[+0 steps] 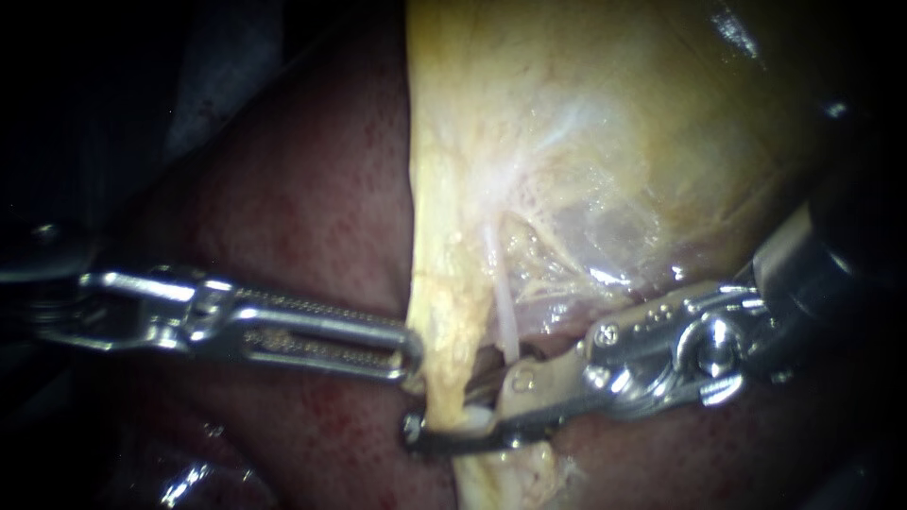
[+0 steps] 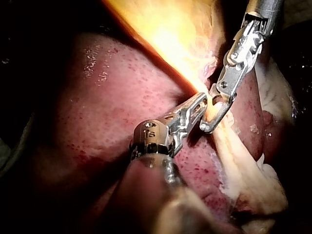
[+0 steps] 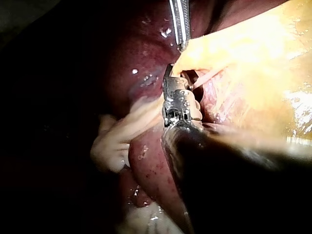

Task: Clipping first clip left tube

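The left tube [image 1: 442,321] is a thick yellowish strand that hangs from the gallbladder [image 1: 586,123] over the liver [image 1: 302,208]. My left instrument [image 1: 408,351] has its long, slotted jaws shut on the strand's left edge. My right instrument [image 1: 444,411] reaches in from the right. Its jaws stand open astride the strand just below that grip, one jaw on each side. In the left wrist view the left instrument [image 2: 199,105] and the right instrument [image 2: 214,114] meet at the same strand. In the right wrist view the right instrument [image 3: 171,78] lies just short of the left instrument [image 3: 181,41].
A thinner pale tube [image 1: 505,321] runs down just right of the thick strand, behind the right instrument's upper jaw. Stringy whitish tissue [image 1: 567,236] spans the gap under the gallbladder. Pale fatty tissue [image 2: 253,180] lies on the liver below the strand.
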### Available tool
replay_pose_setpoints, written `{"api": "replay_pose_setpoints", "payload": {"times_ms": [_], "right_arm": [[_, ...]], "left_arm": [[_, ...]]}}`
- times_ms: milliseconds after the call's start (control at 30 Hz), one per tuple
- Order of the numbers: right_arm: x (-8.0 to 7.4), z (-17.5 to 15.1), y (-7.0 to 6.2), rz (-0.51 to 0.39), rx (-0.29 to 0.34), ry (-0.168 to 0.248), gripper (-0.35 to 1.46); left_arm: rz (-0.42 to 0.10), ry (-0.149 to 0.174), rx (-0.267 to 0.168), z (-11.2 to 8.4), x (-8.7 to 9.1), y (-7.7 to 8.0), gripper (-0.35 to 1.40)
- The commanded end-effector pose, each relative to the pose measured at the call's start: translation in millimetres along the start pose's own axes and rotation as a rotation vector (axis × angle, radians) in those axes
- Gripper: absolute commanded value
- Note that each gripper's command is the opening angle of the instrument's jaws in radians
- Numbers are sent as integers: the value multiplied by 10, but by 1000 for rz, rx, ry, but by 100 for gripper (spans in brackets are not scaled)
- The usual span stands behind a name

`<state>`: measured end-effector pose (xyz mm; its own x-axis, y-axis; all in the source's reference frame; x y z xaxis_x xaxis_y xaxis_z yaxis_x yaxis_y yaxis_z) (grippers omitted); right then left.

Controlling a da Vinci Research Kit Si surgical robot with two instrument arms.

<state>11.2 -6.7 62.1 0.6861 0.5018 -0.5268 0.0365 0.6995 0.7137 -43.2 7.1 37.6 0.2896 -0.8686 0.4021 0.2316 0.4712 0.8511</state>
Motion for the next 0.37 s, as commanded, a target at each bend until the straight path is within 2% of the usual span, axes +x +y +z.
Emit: {"api": "replay_pose_setpoints", "payload": {"times_ms": [33,367], "right_arm": [[0,1,0,-1,0,0,-23],[-2,1,-2,3,2,-1,-22]], "left_arm": [[0,0,0,0,0,0,-35],[0,0,-1,2,0,1,-35]]}}
